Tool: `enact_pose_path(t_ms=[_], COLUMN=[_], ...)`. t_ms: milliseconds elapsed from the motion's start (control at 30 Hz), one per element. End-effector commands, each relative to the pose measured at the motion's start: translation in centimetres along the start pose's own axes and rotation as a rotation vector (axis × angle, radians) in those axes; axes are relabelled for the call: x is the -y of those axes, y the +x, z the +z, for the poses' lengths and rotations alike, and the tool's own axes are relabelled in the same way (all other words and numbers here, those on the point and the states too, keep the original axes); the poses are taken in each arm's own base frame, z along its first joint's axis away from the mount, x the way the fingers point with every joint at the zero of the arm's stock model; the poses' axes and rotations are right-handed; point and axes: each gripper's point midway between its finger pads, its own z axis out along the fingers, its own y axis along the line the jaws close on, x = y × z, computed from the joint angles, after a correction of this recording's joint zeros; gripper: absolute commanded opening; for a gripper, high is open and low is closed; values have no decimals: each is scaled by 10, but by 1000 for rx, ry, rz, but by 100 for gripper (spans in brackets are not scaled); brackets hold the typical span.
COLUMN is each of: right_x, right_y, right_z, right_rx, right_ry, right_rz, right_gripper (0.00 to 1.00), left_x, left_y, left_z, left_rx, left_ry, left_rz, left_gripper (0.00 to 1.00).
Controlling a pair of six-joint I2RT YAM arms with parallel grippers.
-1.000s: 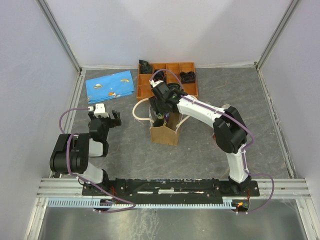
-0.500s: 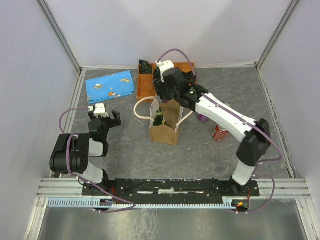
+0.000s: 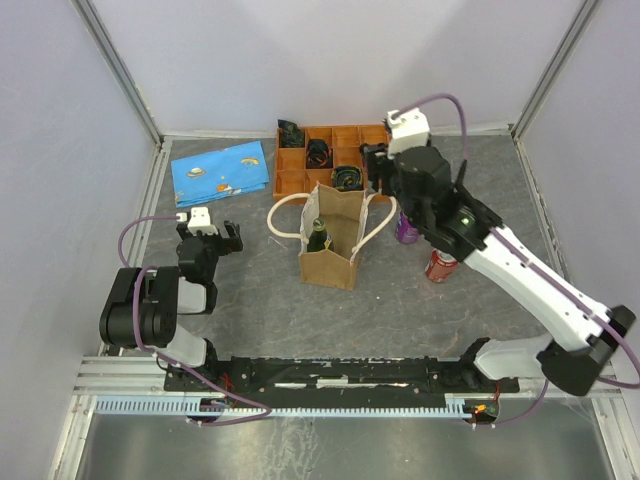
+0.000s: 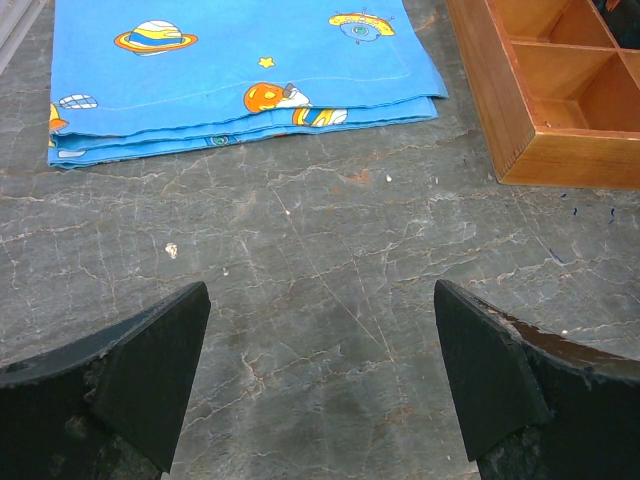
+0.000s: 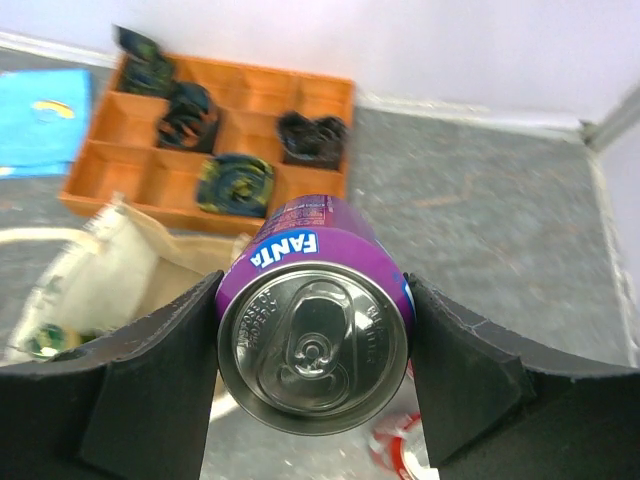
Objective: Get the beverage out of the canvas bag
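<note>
The tan canvas bag (image 3: 332, 245) with white rope handles stands upright mid-table; a dark bottle (image 3: 318, 236) stands inside it. My right gripper (image 5: 313, 335) is shut on a purple Fanta can (image 5: 312, 300), both pads pressed against its sides, its top facing the camera. In the top view the right gripper (image 3: 402, 205) hangs just right of the bag, with a purple can (image 3: 405, 230) showing under it. The bag (image 5: 105, 280) lies to the lower left in the right wrist view. My left gripper (image 4: 320, 330) is open over bare table; in the top view the left gripper (image 3: 208, 232) is far left of the bag.
A red can (image 3: 441, 266) stands on the table right of the bag, below the right gripper. An orange-brown compartment tray (image 3: 300, 170) with dark items sits behind the bag. A folded blue cloth (image 3: 222, 170) lies at the back left.
The right gripper rose out of the bag and swung right, from over the bag's mouth to beside the bag. The left arm has not moved.
</note>
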Motion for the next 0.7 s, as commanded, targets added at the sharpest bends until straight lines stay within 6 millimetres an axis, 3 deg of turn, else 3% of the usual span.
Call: enact_pose_path(t_ms=[0,167,433,667], right_x=[47,59,35,20], right_y=[13,61,120,159], right_z=[-22,-26,-23,-12], right_rx=[15,-86,-229,-327], right_ry=[186,211,115,70], right_rz=[52,59,109,109], right_gripper=[0,0,0,0], left_x=[-1,-1,-1,-1], left_y=[-13,-13,-13,-13], left_z=[2,2,2,2], left_rx=[47,48,47,48], left_ry=[-4,-3,-4,-5], left_rz=[37,37,37,37], left_gripper=[99,99,99,99])
